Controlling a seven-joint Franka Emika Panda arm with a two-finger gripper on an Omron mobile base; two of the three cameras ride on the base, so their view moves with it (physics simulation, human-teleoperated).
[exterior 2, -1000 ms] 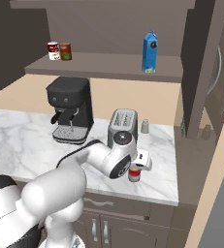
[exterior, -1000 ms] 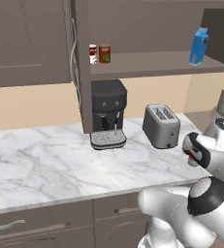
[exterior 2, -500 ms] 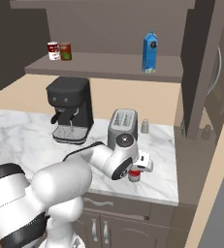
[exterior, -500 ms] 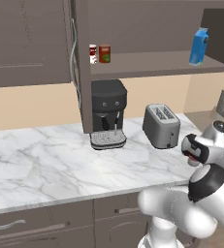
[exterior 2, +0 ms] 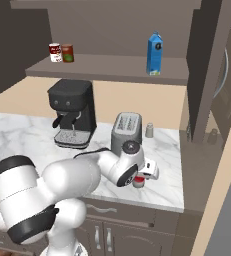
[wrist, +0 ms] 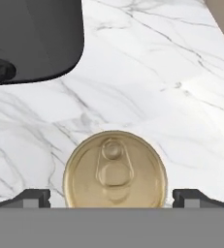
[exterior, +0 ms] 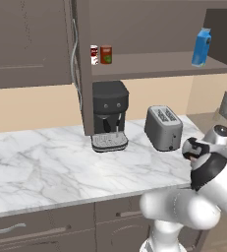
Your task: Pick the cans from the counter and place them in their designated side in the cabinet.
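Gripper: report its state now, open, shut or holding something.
Gripper: open, fingertips on either side of the can on the counter, seen from above its gold pull-tab lid; no contact visible, nothing held.

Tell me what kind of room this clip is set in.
A rendered home kitchen, it seems: a marble counter with a coffee machine and toaster, over brown drawers, under a wall cabinet holding cans.

I'm seeing a can [wrist: 115, 169] lid of dull brassy metal, smooth, on a polished marble surface [wrist: 147, 72]; the cabinet [exterior: 31, 44] looks like matt brown wood.
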